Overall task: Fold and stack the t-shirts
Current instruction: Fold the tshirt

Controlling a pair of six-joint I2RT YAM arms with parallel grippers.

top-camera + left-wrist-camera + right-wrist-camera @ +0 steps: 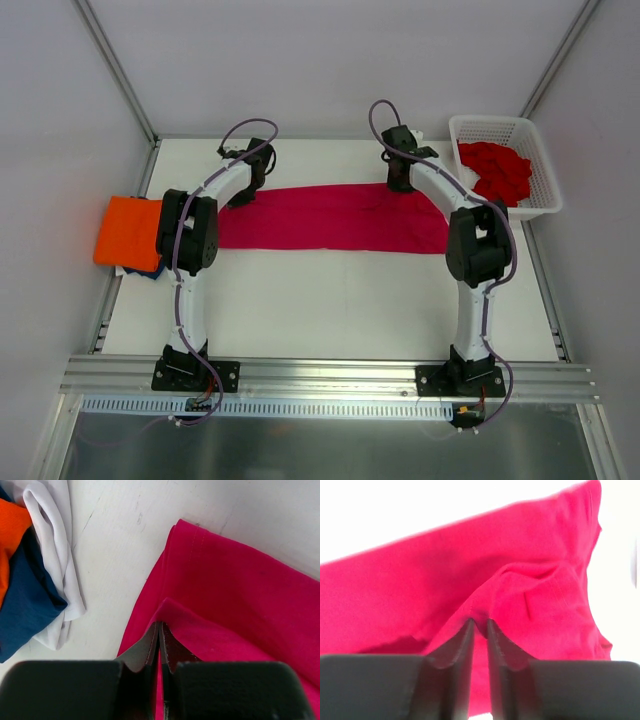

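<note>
I'm mid-fold: left gripper (160, 630) clamps the edge of the crimson-pink t-shirt (330, 216); right gripper (480, 625) seems to pinch it too. Next, both must lift together and carry across.

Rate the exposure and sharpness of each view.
Top external: even, soft light, sharp throughout, hardly any shadow. Left wrist: crisp, with stitching on the crimson-pink t-shirt and scratches on the table readable. Right wrist: table blown out to plain white, shirt slightly soft.
</note>
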